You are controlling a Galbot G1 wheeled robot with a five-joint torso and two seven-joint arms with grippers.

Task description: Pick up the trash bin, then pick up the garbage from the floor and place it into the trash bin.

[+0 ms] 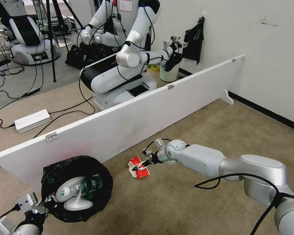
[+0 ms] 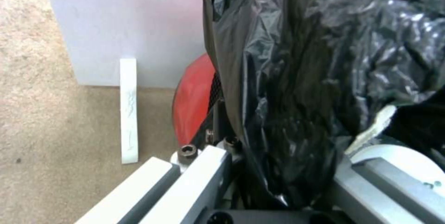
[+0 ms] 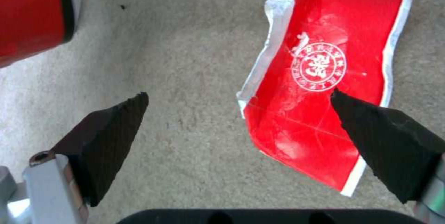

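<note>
Right gripper (image 1: 141,167) is low over the carpet at about 6 o'clock in the head view, spread wide and clasping nothing, reaching in from the 4 o'clock side toward a flattened red-and-white paper cup (image 1: 138,168). From the wrist you get the reason for that stance: 1 dark fingertip (image 3: 352,113) overlaps the crushed cup's edge while the other stands off over bare carpet, so the cup sits off-centre in the span; my read is the gripper needs a small shift before closing would trap it. Over at 8 o'clock, the left gripper (image 1: 44,204) is clamped on the near rim of the trash bin (image 1: 76,187), pinching the glossy black liner (image 2: 297,78) against the wall, and the red body (image 2: 192,102) shows just beside the fingers. The bin is tipped so its mouth faces the camera, which looks deliberate: an open, angled target near the pickup spot. Inside it already lie a clear bottle (image 1: 83,186) with a green label and something white. A long white board (image 1: 127,120) stands on edge just behind both bin and cup, fencing the work area. I'd call this the approach for the cup pickup, grasp not yet made.
</note>
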